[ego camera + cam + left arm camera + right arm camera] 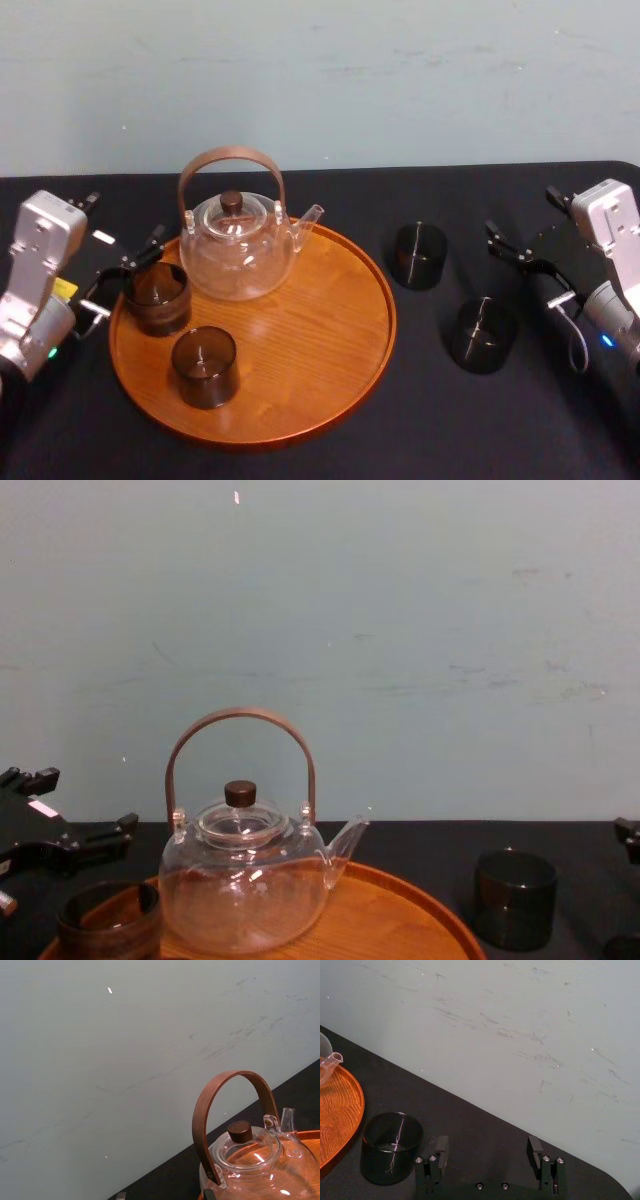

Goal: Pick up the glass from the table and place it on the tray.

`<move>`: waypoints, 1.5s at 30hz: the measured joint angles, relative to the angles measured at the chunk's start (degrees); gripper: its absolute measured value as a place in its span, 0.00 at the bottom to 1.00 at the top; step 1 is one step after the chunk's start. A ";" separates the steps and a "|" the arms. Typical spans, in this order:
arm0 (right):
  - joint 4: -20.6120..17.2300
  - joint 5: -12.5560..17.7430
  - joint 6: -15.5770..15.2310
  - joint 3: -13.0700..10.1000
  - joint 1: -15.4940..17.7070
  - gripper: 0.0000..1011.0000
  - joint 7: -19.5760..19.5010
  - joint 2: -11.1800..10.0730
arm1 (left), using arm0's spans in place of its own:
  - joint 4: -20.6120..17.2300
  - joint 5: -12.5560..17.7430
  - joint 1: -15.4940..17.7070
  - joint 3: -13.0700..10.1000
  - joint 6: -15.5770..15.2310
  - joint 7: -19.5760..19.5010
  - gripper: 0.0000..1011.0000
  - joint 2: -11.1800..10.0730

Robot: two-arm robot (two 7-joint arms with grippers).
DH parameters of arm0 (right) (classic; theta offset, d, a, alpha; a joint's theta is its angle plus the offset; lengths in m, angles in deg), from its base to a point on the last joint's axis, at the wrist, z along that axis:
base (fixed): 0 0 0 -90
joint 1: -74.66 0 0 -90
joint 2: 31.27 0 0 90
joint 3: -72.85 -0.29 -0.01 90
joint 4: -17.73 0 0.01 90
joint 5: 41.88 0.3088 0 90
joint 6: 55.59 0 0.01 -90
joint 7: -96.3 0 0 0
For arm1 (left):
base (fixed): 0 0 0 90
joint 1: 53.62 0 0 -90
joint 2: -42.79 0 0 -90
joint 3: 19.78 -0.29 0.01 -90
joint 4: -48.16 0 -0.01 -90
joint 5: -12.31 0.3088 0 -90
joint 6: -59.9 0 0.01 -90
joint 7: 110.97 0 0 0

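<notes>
Centre-right of frame: glass [418, 255] on table [340, 195] beside tray [310, 330] | I see right hand [488, 1147] near it, spread wide, empty | left hand [125, 275] open by tray rim

The tray [330, 320] is bare across its right half; a teapot [238, 250] blocks its back left; a brown cup [158, 297] and a second cup [204, 366] crowd its left; right of the tray, a far glass [418, 255] and a near glass [482, 335] stand apart on open bench [400, 430].
</notes>
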 joint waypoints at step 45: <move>0.00 0.00 0.00 0.00 0.00 0.99 0.00 0.00 | 0.00 0.00 0.00 0.00 0.00 0.00 0.99 0.00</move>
